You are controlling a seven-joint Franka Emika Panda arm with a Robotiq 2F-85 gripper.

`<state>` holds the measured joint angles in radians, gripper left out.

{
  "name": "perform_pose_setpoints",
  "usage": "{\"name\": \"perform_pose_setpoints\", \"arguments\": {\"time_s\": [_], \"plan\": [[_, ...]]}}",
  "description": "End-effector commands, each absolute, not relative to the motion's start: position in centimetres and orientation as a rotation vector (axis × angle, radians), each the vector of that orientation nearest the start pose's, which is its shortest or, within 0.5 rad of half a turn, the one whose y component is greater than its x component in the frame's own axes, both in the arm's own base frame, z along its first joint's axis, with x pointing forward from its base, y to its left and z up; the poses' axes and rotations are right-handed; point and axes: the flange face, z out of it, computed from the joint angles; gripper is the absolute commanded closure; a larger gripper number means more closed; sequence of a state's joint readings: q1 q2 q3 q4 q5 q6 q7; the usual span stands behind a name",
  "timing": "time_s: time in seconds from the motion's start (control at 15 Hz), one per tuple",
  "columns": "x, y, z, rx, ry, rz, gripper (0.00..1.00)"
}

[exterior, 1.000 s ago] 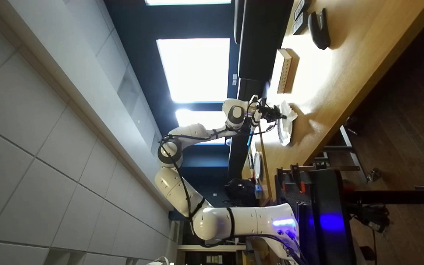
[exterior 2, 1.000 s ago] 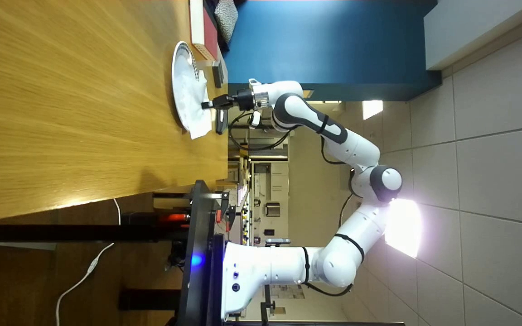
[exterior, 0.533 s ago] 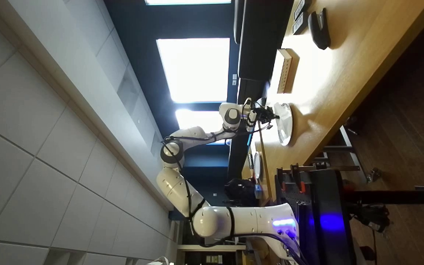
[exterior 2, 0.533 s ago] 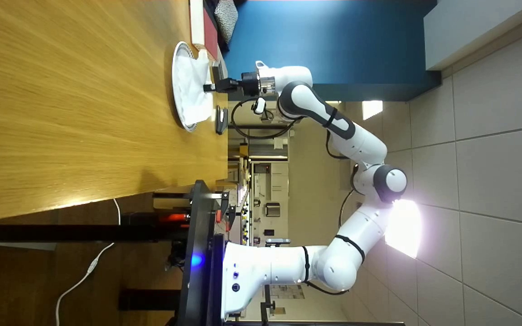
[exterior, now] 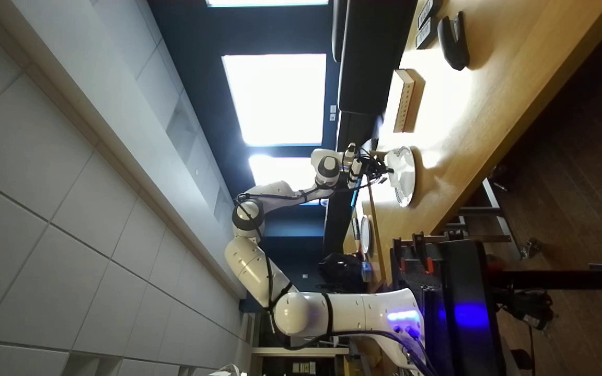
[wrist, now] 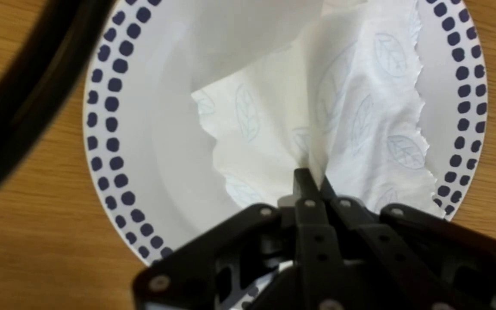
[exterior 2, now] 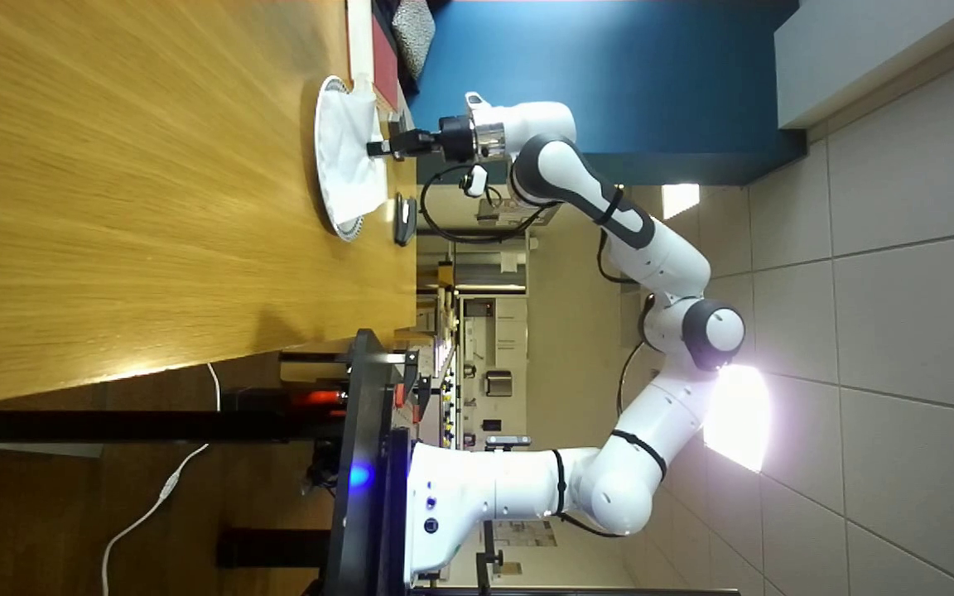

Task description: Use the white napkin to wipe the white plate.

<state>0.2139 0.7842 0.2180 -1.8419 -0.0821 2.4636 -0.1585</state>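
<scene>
The white napkin (wrist: 360, 107) is a thin, creased sheet with faint leaf prints and ragged edges. It lies bunched over the white plate (wrist: 170, 146), which has a rim of dark dots. My gripper (wrist: 315, 178) is shut on a pinched fold of the napkin, above the plate. In an exterior view the napkin (exterior 2: 347, 165) covers much of the plate (exterior 2: 350, 230), with the gripper (exterior 2: 375, 149) over it. The gripper (exterior: 389, 170), napkin (exterior: 395, 180) and plate (exterior: 409, 185) also show in an exterior view. The napkin hides part of the plate's middle.
A cream-sided box (exterior: 404, 102) stands beyond the plate; its red face (exterior 2: 384, 58) shows in an exterior view. A dark stapler (exterior: 452, 44) and small dark boxes (exterior: 426, 32) lie farther along the table. A round white dish (exterior: 366, 234) is behind. A black cable (wrist: 37, 94) crosses the wrist view.
My gripper has moved across the plate, away from the robot base, dragging the napkin along. The napkin end that hung past the near rim now lies within the plate. The plate has not visibly moved.
</scene>
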Motion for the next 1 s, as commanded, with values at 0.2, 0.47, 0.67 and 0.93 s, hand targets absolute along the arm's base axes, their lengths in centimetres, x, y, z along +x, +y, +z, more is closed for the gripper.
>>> {"name": "perform_pose_setpoints", "arguments": {"time_s": [0.2, 0.47, 0.67, 0.93], "plan": [[58.7, 23.1, 17.8, -2.932, -0.867, 0.150, 1.00], [61.1, 17.6, 20.0, -3.007, -0.718, 0.097, 1.00], [62.5, 12.2, 20.1, -3.068, -0.578, 0.082, 1.00], [63.1, 5.7, 19.1, -3.126, -0.422, 0.109, 1.00]]}}
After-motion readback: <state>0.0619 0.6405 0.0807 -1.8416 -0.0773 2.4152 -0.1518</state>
